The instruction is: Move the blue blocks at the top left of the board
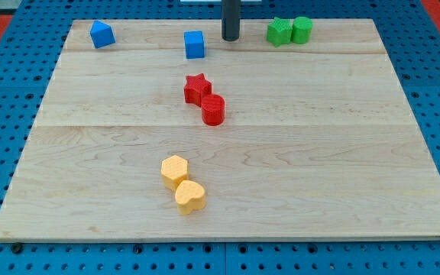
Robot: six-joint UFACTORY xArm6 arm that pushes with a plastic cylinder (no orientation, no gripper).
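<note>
Starting at the view's left, we find a blue block (101,34) with a sloped, house-like top sitting close to the top left corner of the wooden surface (342,168). Well to its right along the same top strip stands a blue cube (195,44), apart from the first one. Just right of that cube, near the top edge, we see our tip (230,38) resting at the board, beside the cube but not touching it; we carry no pincer here, only the dark rod, so nothing is held. Below and between these, near the middle of the surface, a red star (196,88) touches a red cylinder (213,110) that lies to its lower right. Further down, toward the view's bottom, a yellow hexagon (174,170) touches a yellow heart-like block (190,197) just below it. At the top, right of our tip, a green star-like block (279,31) sits against a green cylinder (302,29).
</note>
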